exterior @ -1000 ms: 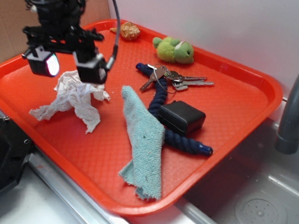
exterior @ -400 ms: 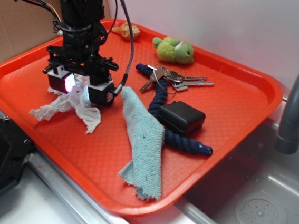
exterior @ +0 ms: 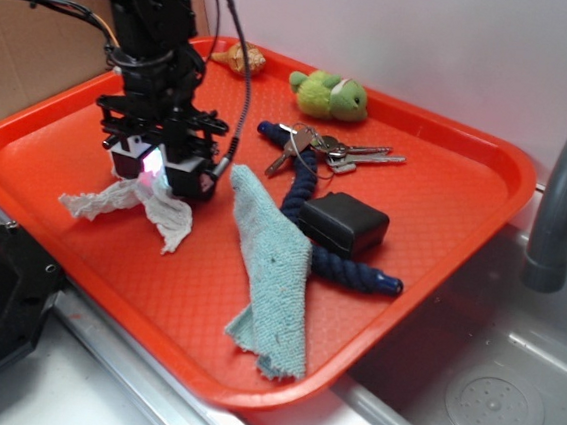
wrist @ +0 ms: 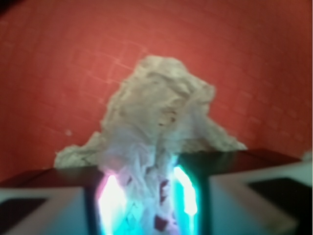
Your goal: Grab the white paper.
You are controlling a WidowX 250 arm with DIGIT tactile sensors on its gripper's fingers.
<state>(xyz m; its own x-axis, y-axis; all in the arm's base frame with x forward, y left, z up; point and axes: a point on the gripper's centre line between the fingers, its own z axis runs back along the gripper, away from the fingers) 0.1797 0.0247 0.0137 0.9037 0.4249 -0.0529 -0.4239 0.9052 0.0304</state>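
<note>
The white paper (exterior: 153, 210) is a crumpled, ragged tissue lying on the left part of the red tray (exterior: 410, 154). My gripper (exterior: 154, 175) is down on the tray with its jaws closed in on the paper's bunched middle. In the wrist view the paper (wrist: 161, 112) fills the narrow gap between the two glowing pads (wrist: 111, 196), and its loose ends spread out on the tray beyond them. My gripper (wrist: 146, 200) is shut on the paper.
A light teal cloth strip (exterior: 273, 267) lies just right of the gripper. Further right are a dark blue rope (exterior: 334, 263), a black box (exterior: 345, 221) and keys (exterior: 335, 149). A green plush (exterior: 330, 93) and a shell (exterior: 240, 59) sit at the back. A sink and faucet (exterior: 566, 200) lie to the right.
My gripper came down from above the paper onto it and its jaws closed in, bunching the paper's middle between them. The paper's loose ends stayed spread on the tray.
</note>
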